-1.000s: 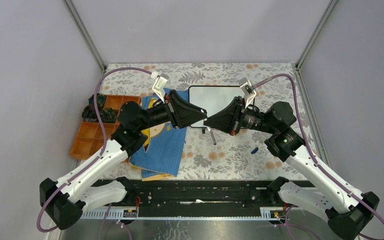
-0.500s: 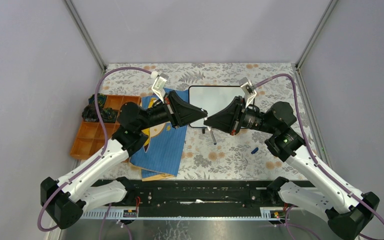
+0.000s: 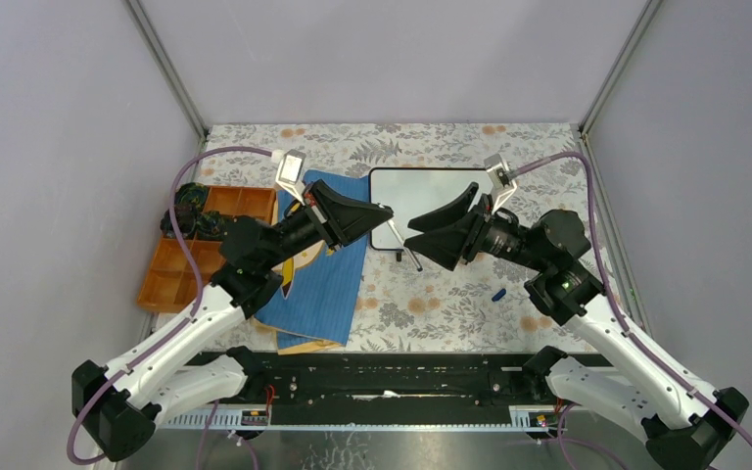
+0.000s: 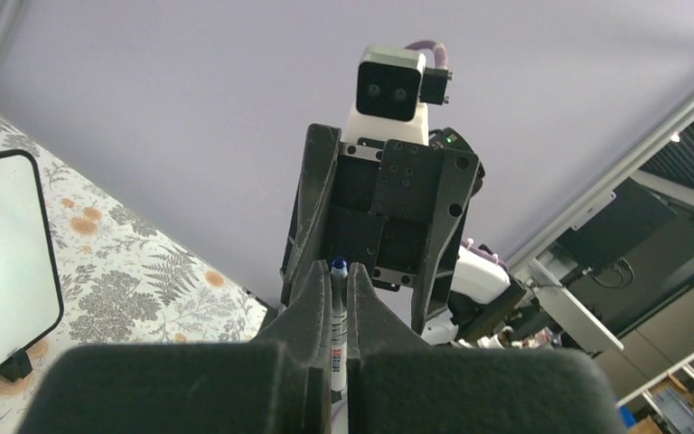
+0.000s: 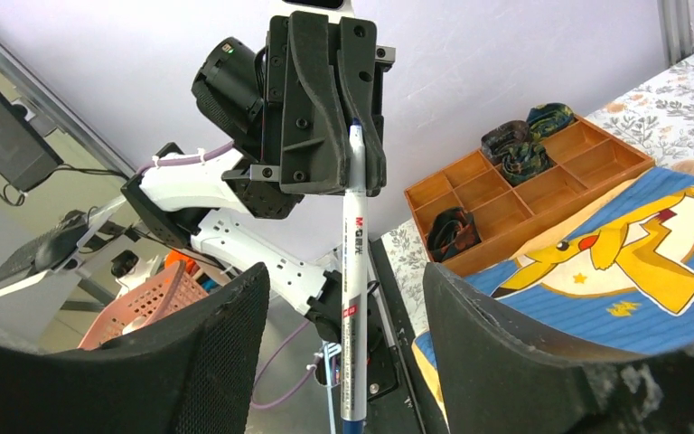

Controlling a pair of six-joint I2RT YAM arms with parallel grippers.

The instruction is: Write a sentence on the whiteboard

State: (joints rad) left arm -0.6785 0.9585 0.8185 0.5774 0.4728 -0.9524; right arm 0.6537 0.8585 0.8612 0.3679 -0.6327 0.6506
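The whiteboard (image 3: pixel 421 186) lies at the back middle of the floral table, and its white face shows no sentence; the left wrist view catches its corner (image 4: pixel 0 253). Above its near edge my left gripper (image 3: pixel 384 211) is shut on a white marker pen (image 3: pixel 411 257) with a blue tip (image 4: pixel 337 307). Facing it, my right gripper (image 3: pixel 409 235) stands open. In the right wrist view the pen (image 5: pixel 354 262) runs between the wide-apart right fingers (image 5: pixel 217 362) without touching them, and its upper end sits in the left gripper (image 5: pixel 330 117).
A blue cloth with a yellow cartoon figure (image 3: pixel 323 284) lies left of the board. Beside it is an orange compartment tray (image 3: pixel 171 274) holding dark bundles. A small blue cap (image 3: pixel 497 293) lies on the table under the right arm.
The left gripper closed on the pen, then the right gripper opened and let it go. Both arms drew slightly apart, and the pen went with the left gripper.
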